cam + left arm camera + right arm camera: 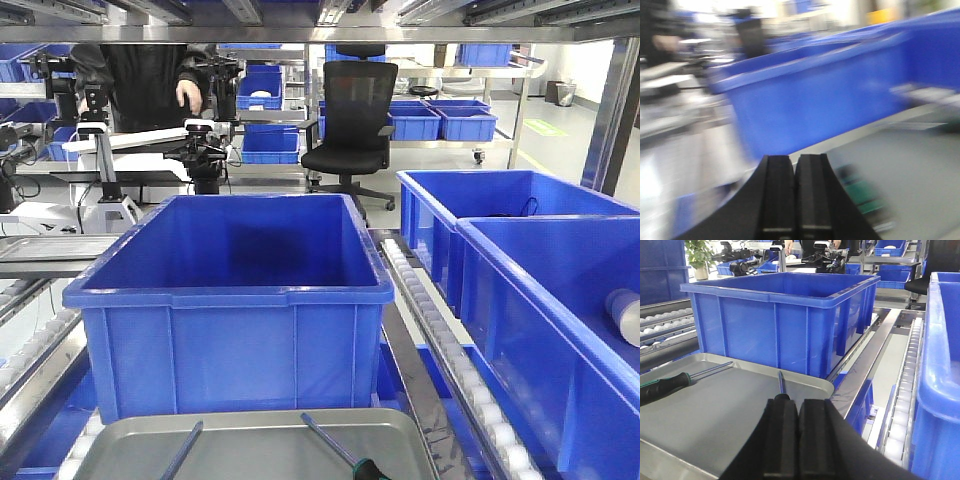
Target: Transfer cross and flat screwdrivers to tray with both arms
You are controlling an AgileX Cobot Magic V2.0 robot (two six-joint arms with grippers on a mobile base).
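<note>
1. Now, look at your grey tray (250, 445): both screwdrivers lie inside it, apart from each other.
2. One screwdriver (183, 450) rests toward the tray's left edge; its black-and-green handle (662, 386) shows in the right wrist view.
3. Your other screwdriver (335, 443) lies toward the tray's right edge, shaft angled, with a dark and green handle end at the picture's bottom edge.
4. Just behind the tray stands a deep blue bin (230, 300); you see nothing in it.
5. Two more blue bins (520, 260) sit to the right; the nearer holds a pale cylindrical item (626, 314).
6. Your left gripper (794, 200) has its jaws closed together, holding nothing, though that view is blurred.
7. Your right gripper (797, 440) likewise has its jaws closed and empty, in front of the tray.
</note>
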